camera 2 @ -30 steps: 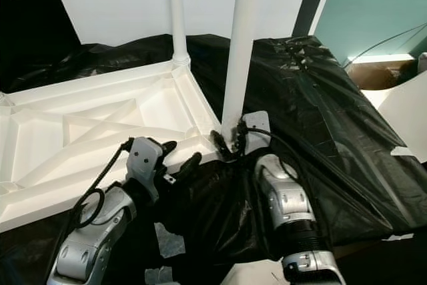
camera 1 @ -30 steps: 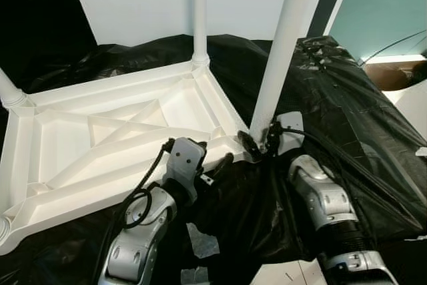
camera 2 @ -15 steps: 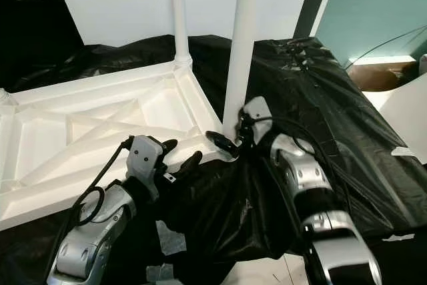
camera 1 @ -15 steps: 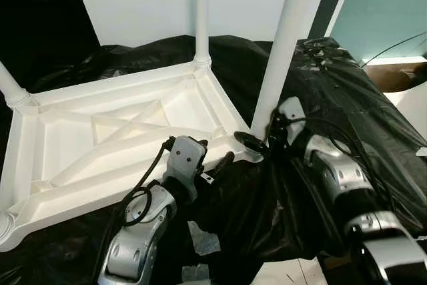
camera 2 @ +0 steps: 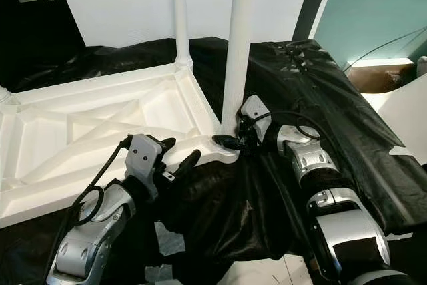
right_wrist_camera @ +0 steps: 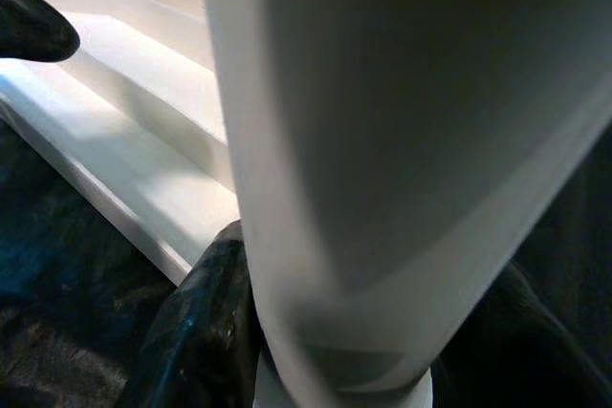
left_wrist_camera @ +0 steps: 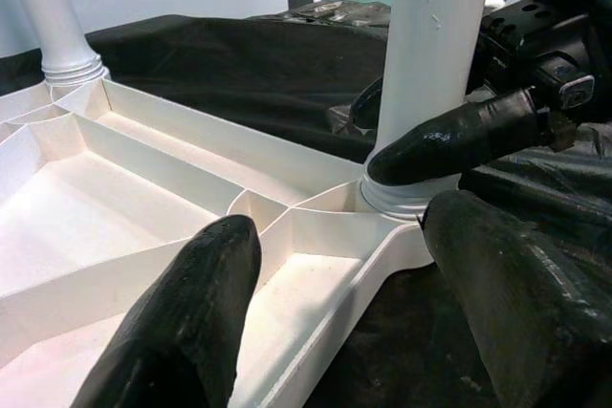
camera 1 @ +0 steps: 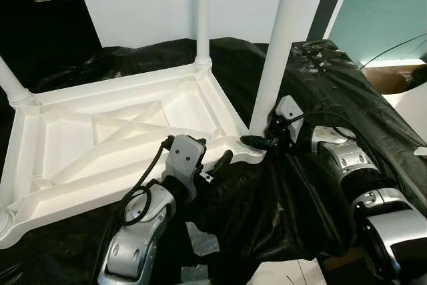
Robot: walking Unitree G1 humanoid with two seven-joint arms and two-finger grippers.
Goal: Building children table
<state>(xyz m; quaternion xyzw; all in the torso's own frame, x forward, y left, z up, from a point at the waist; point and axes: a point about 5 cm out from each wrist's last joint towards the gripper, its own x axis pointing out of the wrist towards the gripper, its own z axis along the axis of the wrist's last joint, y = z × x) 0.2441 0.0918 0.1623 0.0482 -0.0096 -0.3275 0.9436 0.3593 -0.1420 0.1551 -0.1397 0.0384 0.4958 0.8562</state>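
Black plastic sheeting [camera 1: 347, 91] covers the work surface, where the white table top [camera 1: 100, 138] lies upside down so its legs can go in. The right gripper [camera 2: 230, 139] clasps the base of the near leg [camera 1: 277, 58], probably seating it. Just beside that corner, the left gripper [left_wrist_camera: 335, 265] hangs spread, not holding the frame.

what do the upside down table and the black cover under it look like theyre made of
White upturned ribbed tabletop with round white legs: probably moulded plastic, smooth and matt; the cast stiffening ribs and threaded collar suggest it. Black crinkled sheet: thin glossy plastic film, judging by wrinkles and sheen.
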